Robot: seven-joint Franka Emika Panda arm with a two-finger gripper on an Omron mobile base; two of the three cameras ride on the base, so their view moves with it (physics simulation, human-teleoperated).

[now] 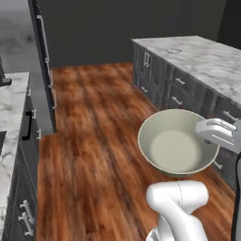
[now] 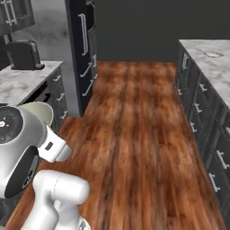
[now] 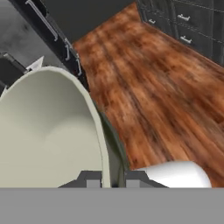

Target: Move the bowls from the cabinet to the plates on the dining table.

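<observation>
Above the wood floor point(image 1: 89, 141), between counter point(image 1: 9, 117) and table point(image 1: 207, 61), the gripper point(image 3: 113, 178) pinches the bowl point(image 1: 176, 143) by its rim, jaws clenched either side of the wall, mouth kept clear, probably for setting on a plate.

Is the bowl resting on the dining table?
No, the bowl is held in the gripper above the wood floor, short of the table.
</observation>
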